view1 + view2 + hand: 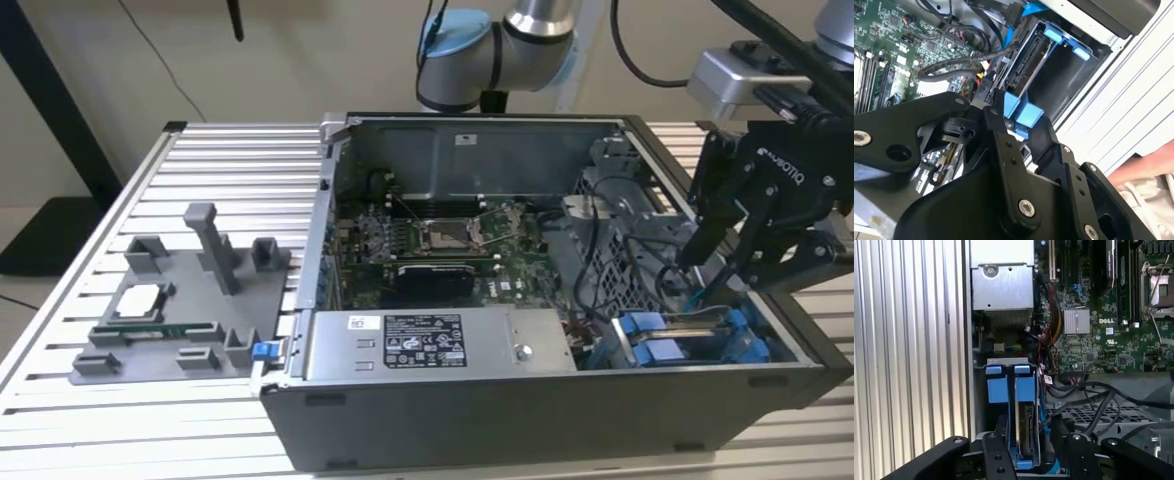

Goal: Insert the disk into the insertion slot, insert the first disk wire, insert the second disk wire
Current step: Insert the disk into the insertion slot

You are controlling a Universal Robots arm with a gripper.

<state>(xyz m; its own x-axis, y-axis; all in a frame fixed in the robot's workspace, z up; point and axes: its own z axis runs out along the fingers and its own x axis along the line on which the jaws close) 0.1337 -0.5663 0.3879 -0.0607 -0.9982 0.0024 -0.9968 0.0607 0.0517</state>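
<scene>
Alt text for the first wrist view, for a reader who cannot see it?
A flat silver-grey hard drive in a bright blue plastic carrier sits edge-on in the grey metal drive bay with blue side rails, the black tool close over it. Beyond are a green motherboard, black cables and a grey metal power-supply box; a ribbed aluminium table runs alongside.

The ribbed metal worktop (200, 170) carries an open computer case (534, 425) and, beside it toward the exterior view's left edge, a grey parts holder (187, 315).

Silver arm tube (537, 18), pale blue joint caps (447, 40), black cables (638, 55), grey wrist block (731, 80), black white-lettered housing (787, 165)
</scene>
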